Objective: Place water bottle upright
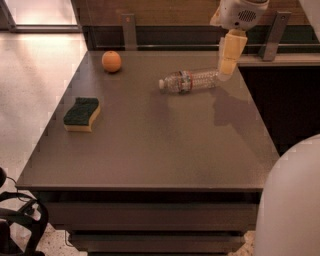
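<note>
My gripper (223,75) hangs over the far right part of the grey-brown flat-topped table (165,150). Its cream-coloured end points down from my white wrist housing (239,12). From this side it shows as one pale block, so I cannot tell whether it is spread or drawn together.

The small clear ribbed plastic water bottle (192,80) lies on its side on the table, just left of my gripper. Its base end points right and comes right up to the gripper's tip; I cannot tell whether the two touch. Its white cap (161,84) points left, away from the gripper. The narrow reddish label band (186,80) wraps the bottle closer to the cap than to the base. My arm's dark shadow (227,107) falls on the tabletop on the near side of the bottle's base.

Counting what is on the table, there is one water bottle, one orange and one sponge. The round orange fruit (111,61) sits at the far left, well apart from the bottle. The rectangular sponge (82,114), dark green on top and yellow beneath, lies flat by the left edge, nearer than the orange and well apart from both it and the bottle.

Two grey metal brackets stand behind the far edge, one at the left (129,30) and one at the right (274,35) beyond my wrist. One large white rounded shape (295,200) fills the near right corner and covers the table's corner there.
</note>
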Available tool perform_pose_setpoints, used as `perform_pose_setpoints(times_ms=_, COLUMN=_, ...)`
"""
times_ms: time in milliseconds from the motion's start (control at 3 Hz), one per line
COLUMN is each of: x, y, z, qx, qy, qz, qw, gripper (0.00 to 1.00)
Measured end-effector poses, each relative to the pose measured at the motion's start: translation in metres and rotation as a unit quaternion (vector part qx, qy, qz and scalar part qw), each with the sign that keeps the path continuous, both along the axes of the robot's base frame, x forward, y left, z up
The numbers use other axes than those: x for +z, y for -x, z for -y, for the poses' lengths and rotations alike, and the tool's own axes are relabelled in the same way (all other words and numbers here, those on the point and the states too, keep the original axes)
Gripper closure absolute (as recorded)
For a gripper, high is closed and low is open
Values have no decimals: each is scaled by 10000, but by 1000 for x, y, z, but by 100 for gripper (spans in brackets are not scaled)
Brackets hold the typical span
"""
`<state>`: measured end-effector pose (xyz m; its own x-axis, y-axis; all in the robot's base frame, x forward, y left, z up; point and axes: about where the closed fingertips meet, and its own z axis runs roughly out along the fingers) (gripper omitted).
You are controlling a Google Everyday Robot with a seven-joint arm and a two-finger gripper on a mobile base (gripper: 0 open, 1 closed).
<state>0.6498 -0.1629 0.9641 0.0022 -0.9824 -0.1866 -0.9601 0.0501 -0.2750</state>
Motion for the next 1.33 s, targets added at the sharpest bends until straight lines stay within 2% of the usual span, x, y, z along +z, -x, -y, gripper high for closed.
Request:
perform_pose_setpoints(times_ms=333, x=-25, y=-19, z=-4, qx=160, qy=-265, qz=-148, qw=9994, gripper=0)
perform_pose_setpoints(times_ms=667, x=-55, y=-38, z=-21, qx=478, qy=-711, qz=-241, qw=9960, gripper=0)
perform_pose_setpoints(times_ms=1000, x=-60, y=-38, z=-27, qx=452, qy=-667, qz=-201, qw=9965, gripper=0)
perform_pose_setpoints(times_ms=1333, x=-72, y=-38, z=-3, qx=188, qy=-582, qz=-50, qw=9981, gripper=0)
